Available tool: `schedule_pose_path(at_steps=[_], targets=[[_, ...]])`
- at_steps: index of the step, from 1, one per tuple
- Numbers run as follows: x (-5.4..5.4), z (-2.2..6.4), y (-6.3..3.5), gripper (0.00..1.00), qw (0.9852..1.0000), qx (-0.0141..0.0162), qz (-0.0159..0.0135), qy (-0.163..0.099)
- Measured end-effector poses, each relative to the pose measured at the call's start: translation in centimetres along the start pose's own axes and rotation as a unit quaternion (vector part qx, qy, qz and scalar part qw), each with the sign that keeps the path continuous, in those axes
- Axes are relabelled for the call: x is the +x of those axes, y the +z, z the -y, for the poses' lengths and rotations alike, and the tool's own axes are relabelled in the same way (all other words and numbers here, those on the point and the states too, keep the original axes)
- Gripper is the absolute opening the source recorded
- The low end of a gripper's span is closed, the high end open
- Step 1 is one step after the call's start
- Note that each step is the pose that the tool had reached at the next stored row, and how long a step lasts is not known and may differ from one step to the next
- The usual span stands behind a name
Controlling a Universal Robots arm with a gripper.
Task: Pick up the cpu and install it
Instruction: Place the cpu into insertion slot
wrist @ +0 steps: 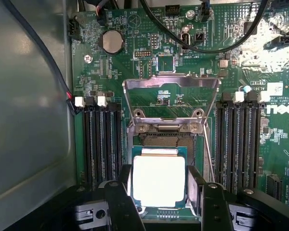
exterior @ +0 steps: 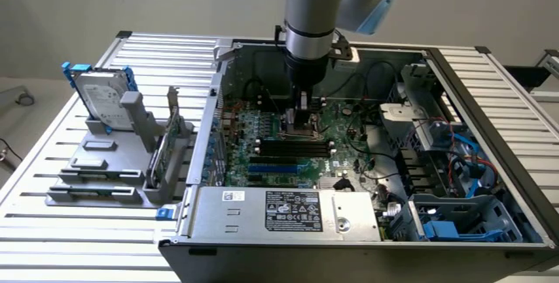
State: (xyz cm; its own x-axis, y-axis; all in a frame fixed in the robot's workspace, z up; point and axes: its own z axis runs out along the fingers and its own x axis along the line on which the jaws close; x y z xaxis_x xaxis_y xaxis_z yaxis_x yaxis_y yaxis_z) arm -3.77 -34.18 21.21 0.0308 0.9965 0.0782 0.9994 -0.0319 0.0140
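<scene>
The small flat square cpu (wrist: 159, 180), silvery on top with a green rim, is pinched by two opposite edges between the fingers (wrist: 121, 204) of the black gripper (wrist: 161, 192). It hangs just over the open metal-framed socket (wrist: 167, 140) under the hand, whose hinged steel load plate (wrist: 171, 83) stands raised beyond the fingertips. Seating seems in hand; it calls for a level, square descent

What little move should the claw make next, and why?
Probably ease straight down. The claw grips the cpu by two edges just over the open socket, whose cover plate stands flipped back. A strip of socket shows past the cpu, so it seems not seated.
</scene>
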Motion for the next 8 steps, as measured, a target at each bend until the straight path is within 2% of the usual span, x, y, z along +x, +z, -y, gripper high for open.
schedule_pose_path(at_steps=[8], targets=[[-0.53, -0.30, 0.05, 0.55, 1.0000, 0.0000, -0.0001, 0.000]])
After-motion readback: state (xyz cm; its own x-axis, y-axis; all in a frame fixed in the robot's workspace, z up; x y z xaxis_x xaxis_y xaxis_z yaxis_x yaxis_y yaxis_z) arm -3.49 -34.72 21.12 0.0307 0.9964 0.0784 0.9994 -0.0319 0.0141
